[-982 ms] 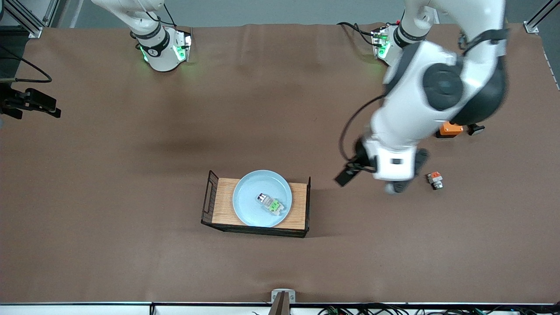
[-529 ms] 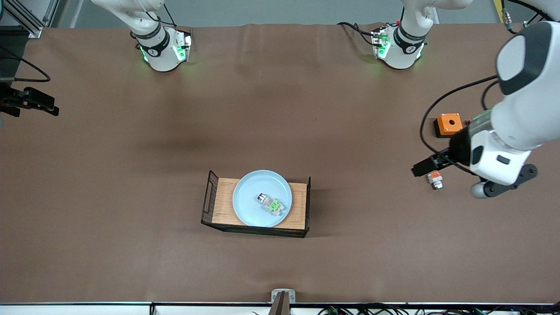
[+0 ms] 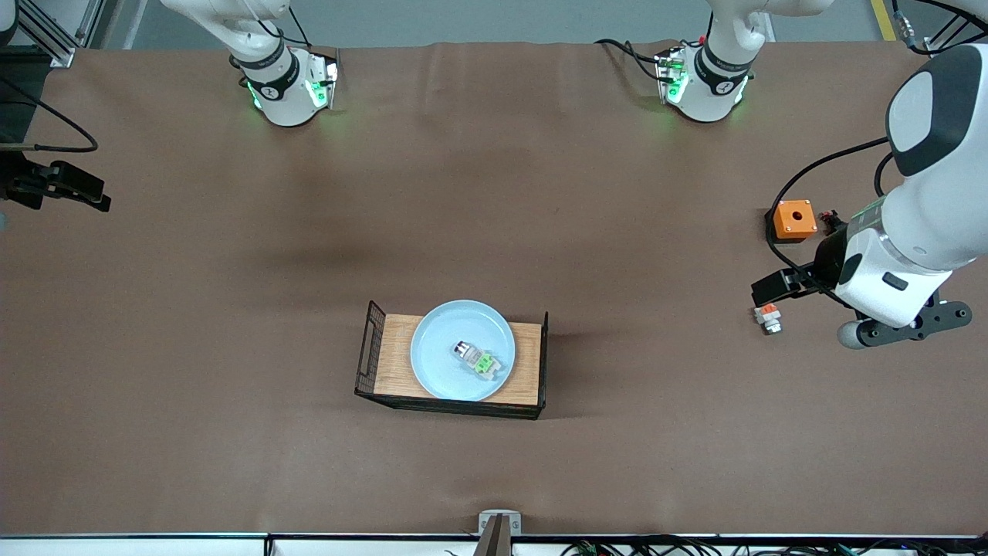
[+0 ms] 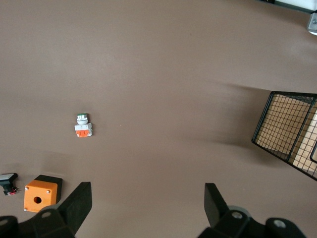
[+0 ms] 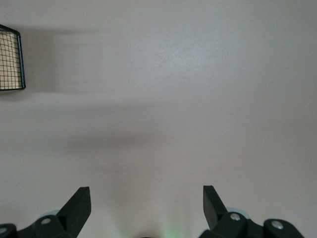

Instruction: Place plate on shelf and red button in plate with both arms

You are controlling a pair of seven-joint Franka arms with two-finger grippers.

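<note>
The plate [image 3: 462,350] is sitting on the wooden tray [image 3: 394,357] just below the centre of the front frame, and the red button [image 3: 477,359] is lying inside it, its green block pointing toward the lower right of the frame — both resting with nothing gripping them. The tray's black wire wall [image 4: 287,130] is showing at the right edge of the left wrist frame, and a corner of it [image 5: 11,59] at the upper left of the right wrist frame. Out at the right side of the front frame, the left gripper [image 3: 903,324] is hanging over bare table, its fingers [image 4: 79,202] spread wide and holding nothing. Just beside it in the front frame, the small orange-red part [image 3: 766,316] is lying on the mat, with the orange box [image 3: 795,218] higher in the frame and a small black piece [image 4: 8,181] next to the box. The right gripper [image 5: 146,218] is waiting at the left edge of the front frame — its fingers [image 5: 78,204] are spread apart too, over plain mat.
</note>
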